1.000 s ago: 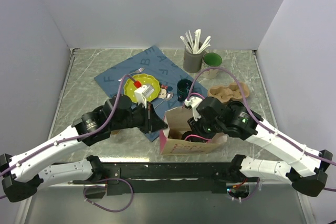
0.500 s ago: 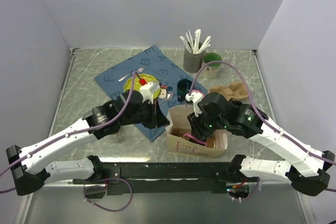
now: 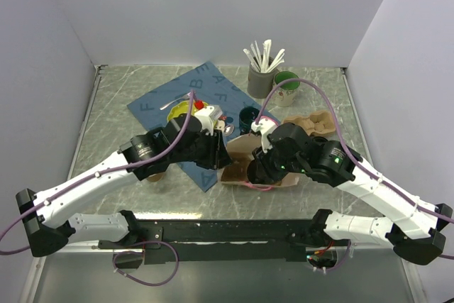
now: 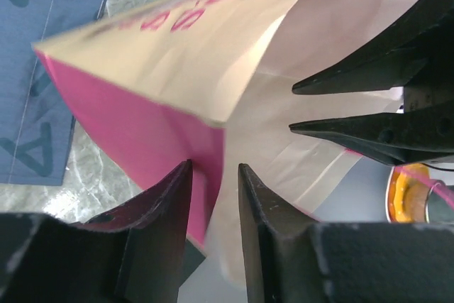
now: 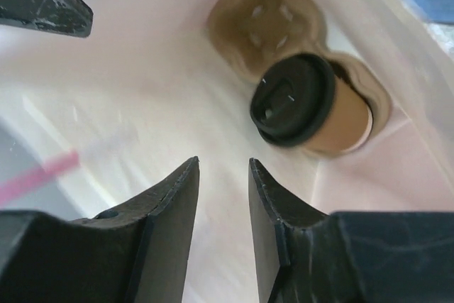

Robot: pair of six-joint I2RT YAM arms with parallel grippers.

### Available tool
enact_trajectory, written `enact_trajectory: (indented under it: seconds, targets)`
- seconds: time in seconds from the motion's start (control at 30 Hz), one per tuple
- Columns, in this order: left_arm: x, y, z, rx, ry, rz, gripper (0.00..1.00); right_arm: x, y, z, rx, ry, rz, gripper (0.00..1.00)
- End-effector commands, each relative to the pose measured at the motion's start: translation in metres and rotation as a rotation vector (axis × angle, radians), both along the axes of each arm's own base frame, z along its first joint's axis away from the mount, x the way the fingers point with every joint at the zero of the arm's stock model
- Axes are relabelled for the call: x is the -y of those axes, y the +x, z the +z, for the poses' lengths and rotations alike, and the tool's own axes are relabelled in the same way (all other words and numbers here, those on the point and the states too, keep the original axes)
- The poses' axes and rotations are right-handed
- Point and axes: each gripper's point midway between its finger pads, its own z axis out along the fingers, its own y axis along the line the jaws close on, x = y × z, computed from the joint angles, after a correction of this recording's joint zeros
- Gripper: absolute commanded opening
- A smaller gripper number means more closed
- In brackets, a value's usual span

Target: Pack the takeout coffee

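Grey marbled desk (image 3: pixel 113 104), carrying all items listed. Blue lettered mat (image 3: pixel 213 83), laid at an angle on the left-centre of the desk. Kraft paper bag (image 4: pixel 184 40) with pink side panels and pink lettering, found low and tilted at the front centre, between the two arms, its mouth turned toward the right wrist camera. Left end effector (image 4: pixel 213 168): fingers are set slightly apart, with the bag's pink corner fold lying in the gap; no firm pinch on the paper is seen. Right end effector (image 5: pixel 223 163): fingers are spread and nothing is held; it is positioned at the bag's mouth and aimed into the interior. Moulded pulp carrier (image 5: pixel 262 23), lodged deep inside the bag. Second pulp carrier (image 3: pixel 312 124), lying on the desk right of centre. Grey holder (image 3: pixel 259 83) filled with white utensils, at the rear. Green mug (image 3: pixel 286 81), just beside the holder. Takeout coffee (image 5: pixel 293 98): brown paper cup with black lid, seated in one pocket of the carrier inside the bag, lid facing the right end effector.
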Motion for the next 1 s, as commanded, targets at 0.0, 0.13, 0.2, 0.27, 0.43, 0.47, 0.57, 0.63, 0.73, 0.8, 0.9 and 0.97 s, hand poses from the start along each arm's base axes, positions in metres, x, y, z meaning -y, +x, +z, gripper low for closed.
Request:
enact_trajectory:
  seconds: [0.0,0.13,0.2,0.27,0.43,0.47,0.57,0.63,0.73,0.8,0.9,0.97]
  targets:
    - [0.002,0.004,0.012,0.044,0.001,-0.020,0.36,-0.005,0.012,0.016,0.060,0.044,-0.043,0.45]
    - [0.002,0.006,0.012,0.056,0.018,-0.027,0.35,-0.004,0.014,0.021,0.073,0.073,-0.065,0.47]
    - [-0.001,0.007,0.012,0.064,0.028,-0.019,0.36,-0.003,0.014,0.022,0.074,0.071,-0.072,0.47]
    - [-0.002,0.009,0.013,0.071,0.035,-0.013,0.37,-0.004,0.014,0.024,0.074,0.075,-0.075,0.47]
    - [-0.005,0.011,0.013,0.079,0.058,-0.003,0.40,-0.003,0.015,0.026,0.070,0.078,-0.097,0.50]
    - [-0.006,0.012,0.014,0.080,0.059,0.001,0.41,-0.002,0.015,0.027,0.072,0.083,-0.102,0.51]
    - [-0.008,0.013,0.016,0.089,0.056,0.007,0.43,-0.001,0.015,0.030,0.075,0.095,-0.112,0.51]
    - [-0.009,0.014,0.019,0.097,0.059,0.018,0.45,0.000,0.015,0.033,0.081,0.098,-0.117,0.51]
    - [-0.011,0.015,0.021,0.104,0.062,0.024,0.46,0.001,0.016,0.036,0.085,0.102,-0.127,0.51]
    - [-0.012,0.015,0.021,0.104,0.064,0.025,0.47,0.001,0.017,0.037,0.089,0.103,-0.129,0.51]
    - [-0.013,0.014,0.021,0.103,0.061,0.027,0.47,0.001,0.019,0.036,0.093,0.098,-0.141,0.52]
    - [-0.013,0.014,0.021,0.101,0.061,0.028,0.47,0.000,0.021,0.037,0.095,0.096,-0.144,0.53]
